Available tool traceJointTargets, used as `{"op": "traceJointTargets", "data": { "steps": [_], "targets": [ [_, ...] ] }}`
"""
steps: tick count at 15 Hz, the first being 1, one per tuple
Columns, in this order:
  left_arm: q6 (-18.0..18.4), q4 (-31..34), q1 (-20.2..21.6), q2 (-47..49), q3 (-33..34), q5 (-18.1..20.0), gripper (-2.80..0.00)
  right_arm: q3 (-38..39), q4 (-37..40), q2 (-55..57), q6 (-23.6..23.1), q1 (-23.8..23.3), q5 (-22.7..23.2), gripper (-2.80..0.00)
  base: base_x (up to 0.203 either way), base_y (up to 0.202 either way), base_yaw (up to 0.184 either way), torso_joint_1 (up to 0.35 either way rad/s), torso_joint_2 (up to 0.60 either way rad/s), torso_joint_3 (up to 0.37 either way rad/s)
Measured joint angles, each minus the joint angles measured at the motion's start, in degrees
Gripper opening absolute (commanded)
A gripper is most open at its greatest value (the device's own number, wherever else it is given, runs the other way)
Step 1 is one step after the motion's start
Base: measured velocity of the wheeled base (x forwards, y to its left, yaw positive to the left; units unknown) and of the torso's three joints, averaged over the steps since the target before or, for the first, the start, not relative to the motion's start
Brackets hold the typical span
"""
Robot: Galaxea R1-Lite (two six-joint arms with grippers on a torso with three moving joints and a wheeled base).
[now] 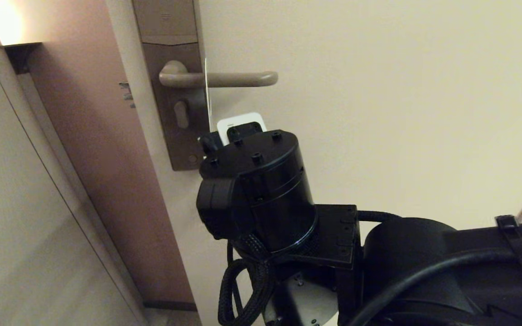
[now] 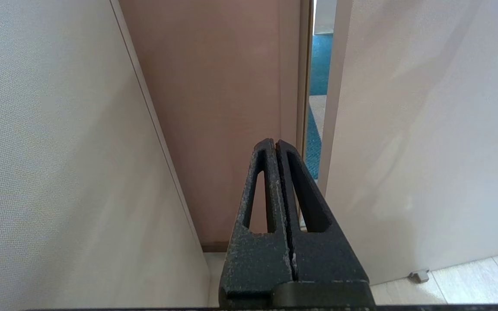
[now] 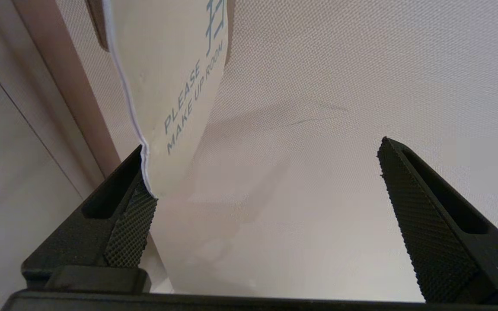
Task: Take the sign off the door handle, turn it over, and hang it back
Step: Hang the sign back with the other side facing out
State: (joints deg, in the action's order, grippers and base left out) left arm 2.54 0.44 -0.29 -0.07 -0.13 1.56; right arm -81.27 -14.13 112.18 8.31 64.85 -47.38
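Observation:
The sign [image 1: 207, 97] hangs on the door handle [image 1: 234, 79], edge-on in the head view. Its thin white edge shows just above my right wrist. In the right wrist view its white side [image 3: 175, 77] reads "PLEASE MAKE UP ROOM". My right gripper [image 3: 262, 144] is open right under the handle. The sign's lower edge rests against one finger [image 3: 132, 216]; the other finger [image 3: 426, 207] stands well apart from it. The wrist body hides the fingers in the head view. My left gripper [image 2: 273, 142] is shut and empty, well above the floor.
The handle sits on a tall brown lock plate [image 1: 175, 117] at the edge of the cream door [image 1: 379, 113]. A brown frame [image 1: 93, 136] and a wall with a lit lamp [image 1: 2, 22] stand to the left. A door stop [image 2: 418, 275] sits on the floor.

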Motion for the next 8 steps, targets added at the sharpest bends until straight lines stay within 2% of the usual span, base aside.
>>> {"op": "traceJointTargets", "data": {
  "steps": [8],
  "targets": [
    [0.00,0.00,0.00,0.00,0.02,0.01,-2.80,5.58,-0.01,-2.12,-0.05,0.94,1.28,0.00,0.000,0.000,0.000,0.000,0.00,0.000]
  ]
}}
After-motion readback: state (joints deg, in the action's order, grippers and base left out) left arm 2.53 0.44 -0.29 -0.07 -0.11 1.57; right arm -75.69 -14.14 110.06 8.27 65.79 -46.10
